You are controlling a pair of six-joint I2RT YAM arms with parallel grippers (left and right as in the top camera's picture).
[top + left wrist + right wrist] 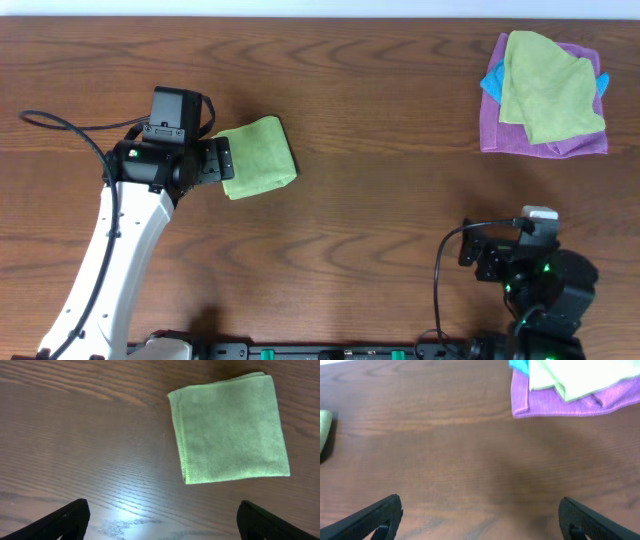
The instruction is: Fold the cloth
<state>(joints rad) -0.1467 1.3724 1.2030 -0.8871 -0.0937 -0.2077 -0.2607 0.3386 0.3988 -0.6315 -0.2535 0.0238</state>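
Observation:
The lime-green cloth lies folded into a small square on the wooden table, left of centre. It also shows in the left wrist view, flat, with its stitched edges towards the gripper. No white tag shows. My left gripper sits just left of the cloth, open and empty; in the left wrist view its fingers stand wide apart over bare wood. My right gripper is open and empty near the front right edge; in the right wrist view only wood lies between its fingers.
A pile at the back right holds a duller yellow-green cloth on a purple cloth, with a blue cloth peeking out. The pile also shows in the right wrist view. A black cable loops by the left arm.

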